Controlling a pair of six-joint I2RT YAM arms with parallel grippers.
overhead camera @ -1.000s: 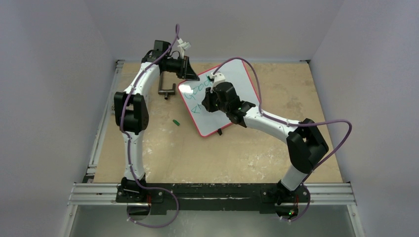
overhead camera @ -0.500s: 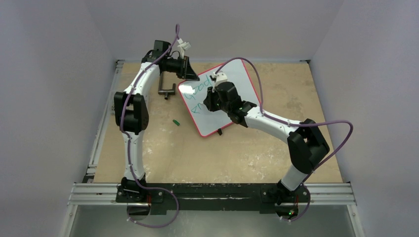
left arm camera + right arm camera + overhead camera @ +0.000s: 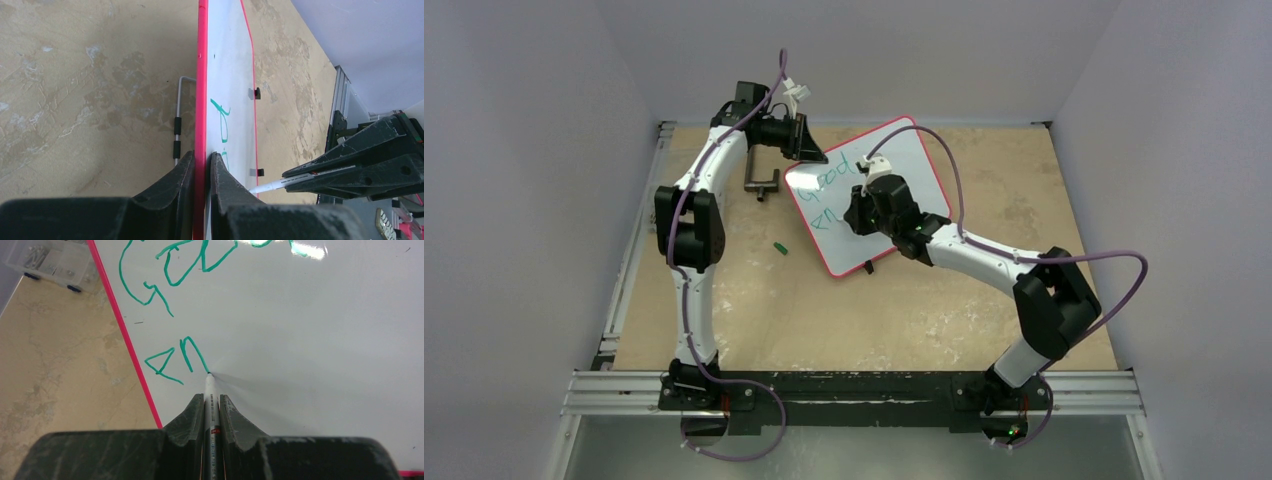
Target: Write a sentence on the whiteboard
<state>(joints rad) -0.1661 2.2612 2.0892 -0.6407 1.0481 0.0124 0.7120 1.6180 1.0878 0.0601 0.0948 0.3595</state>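
Tan scuffed desk (image 3: pixel 824 310) between pale walls, where one red-framed glossy whiteboard (image 3: pixel 914 160) stands tilted at the far middle.

It looks stiff, light and slick, so it is likely to skid under pen pressure, and the thin frame is the sensible hold. The left gripper (image 3: pixel 202 160) is pinching that red edge at the board's far-left corner. The right gripper (image 3: pixel 206 400) is pressed together on the barrel of one slim white marker (image 3: pixel 209 387), whose tip touches the surface just after "en". I count one board, one marker, two black clip feet and two slanted lines of the green handwritten sentence (image 3: pixel 829 185), which read "Good" and "en". One small green piece (image 3: pixel 779 247) lies apart on the desk, perhaps the cap, though it is too small to tell.
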